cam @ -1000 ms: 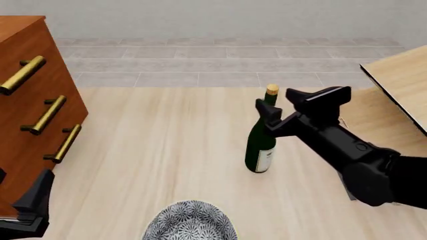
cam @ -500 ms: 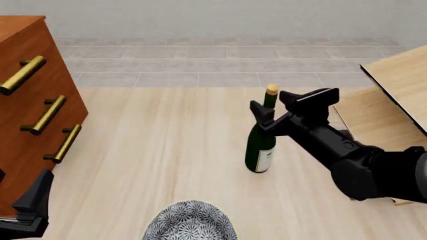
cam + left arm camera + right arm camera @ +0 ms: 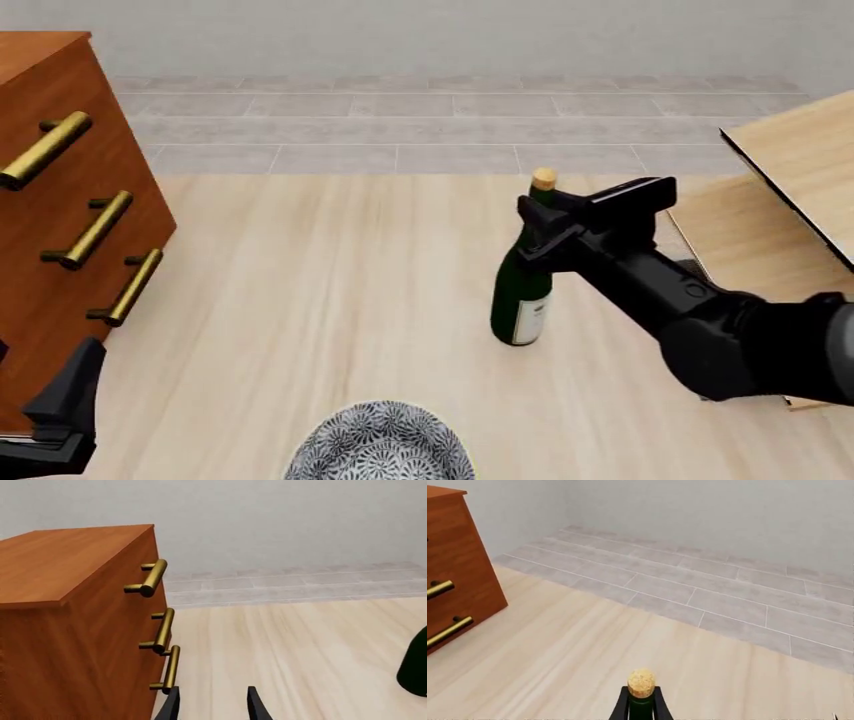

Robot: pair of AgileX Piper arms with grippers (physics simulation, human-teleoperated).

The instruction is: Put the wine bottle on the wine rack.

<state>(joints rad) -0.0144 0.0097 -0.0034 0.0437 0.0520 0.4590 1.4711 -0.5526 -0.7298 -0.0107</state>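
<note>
Our right gripper (image 3: 558,218) grips the bottle (image 3: 522,290) neck between narrowed jaws; lifting and carrying to the rack (image 3: 798,165) remain. Left gripper (image 3: 212,705) idles, jaws apart.

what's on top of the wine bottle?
A tan cork caps the wine bottle, showing in both the front and right wrist views. The right gripper covers the neck just below it, so that part is hidden.
</note>
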